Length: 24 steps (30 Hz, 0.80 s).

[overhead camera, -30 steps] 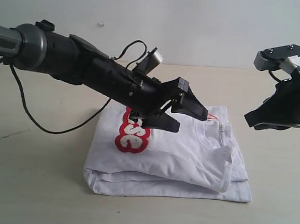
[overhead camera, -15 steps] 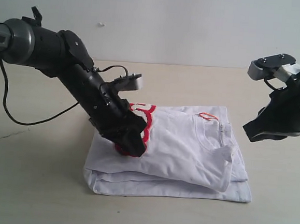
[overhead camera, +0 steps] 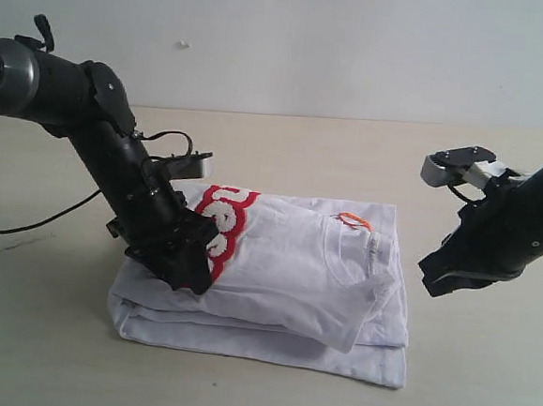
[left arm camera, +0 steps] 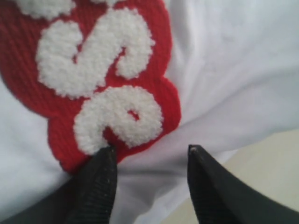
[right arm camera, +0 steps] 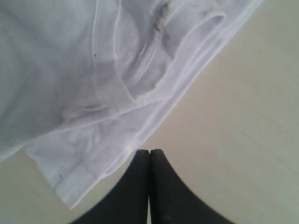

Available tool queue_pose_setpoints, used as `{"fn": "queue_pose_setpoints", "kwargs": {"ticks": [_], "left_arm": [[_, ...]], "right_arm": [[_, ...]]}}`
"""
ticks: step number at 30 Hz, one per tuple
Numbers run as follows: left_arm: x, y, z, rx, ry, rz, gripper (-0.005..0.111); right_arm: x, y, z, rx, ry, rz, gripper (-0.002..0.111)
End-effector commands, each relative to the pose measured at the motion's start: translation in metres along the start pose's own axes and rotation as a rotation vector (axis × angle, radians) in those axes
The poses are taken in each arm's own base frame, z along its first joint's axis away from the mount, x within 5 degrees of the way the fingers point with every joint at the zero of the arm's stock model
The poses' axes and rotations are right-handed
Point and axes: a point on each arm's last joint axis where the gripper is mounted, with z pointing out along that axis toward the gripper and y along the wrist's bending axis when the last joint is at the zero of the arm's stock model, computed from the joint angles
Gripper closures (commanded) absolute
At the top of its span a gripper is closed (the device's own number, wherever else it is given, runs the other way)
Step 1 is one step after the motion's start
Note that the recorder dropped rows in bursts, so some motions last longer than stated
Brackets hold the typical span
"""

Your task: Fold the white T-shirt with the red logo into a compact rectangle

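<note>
Where the table's left edge lies: a thin black cable (overhead camera: 25, 226) loops over the light beige table (overhead camera: 286, 138) below the black left arm.
Left gripper: the black left gripper (overhead camera: 191, 274) is tipped down onto the left end of the folded shirt.
Left jaws: parted. One of the ribbed black fingertips (left arm camera: 100, 184) sits at the rim of the logo patch, and the other is at the shirt's edge, with bare table beside it. White cloth fills the gap between them. Whether it is nipped or only pressed down I cannot tell from the wrist view.
Logo: the red logo (overhead camera: 223, 220), fuzzy white letters on a thick red patch, curls over the shirt's left end and touches the left gripper.
Shirt: the white cotton T-shirt (overhead camera: 295, 261) lies folded in stacked layers around the middle of the table, between the two grippers. Its ribbed round collar (overhead camera: 372, 258) is toward the right end.
Tag: a small orange neck tag (overhead camera: 353, 220) shows on top, just behind the collar.
Right gripper: the black right gripper (overhead camera: 440, 277) hangs over bare table just beside the shirt's right edge, clear of the cloth.
Right jaws: pressed together tip to tip, with nothing between them.
</note>
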Motion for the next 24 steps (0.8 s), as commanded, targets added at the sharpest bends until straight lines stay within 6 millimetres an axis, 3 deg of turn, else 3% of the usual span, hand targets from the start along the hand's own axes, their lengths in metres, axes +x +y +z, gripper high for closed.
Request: {"fn": "queue_pose_setpoints", "kwargs": {"ticks": [1, 8, 16, 24], "left_arm": [[0.005, 0.011, 0.004, 0.011, 0.032, -0.016, 0.057], [0.004, 0.004, 0.004, 0.073, 0.025, -0.037, 0.057], [0.008, 0.001, 0.004, 0.105, 0.07, -0.037, 0.057], [0.008, 0.0, -0.002, 0.116, 0.054, -0.021, 0.057]], "right_arm": [[-0.004, 0.006, 0.009, -0.029, -0.015, -0.049, 0.108], [-0.013, 0.029, 0.042, -0.026, -0.006, -0.159, 0.108], [-0.018, 0.011, 0.073, 0.123, -0.065, -0.037, 0.108], [-0.018, 0.006, 0.078, 0.156, -0.077, -0.039, 0.108]]}}
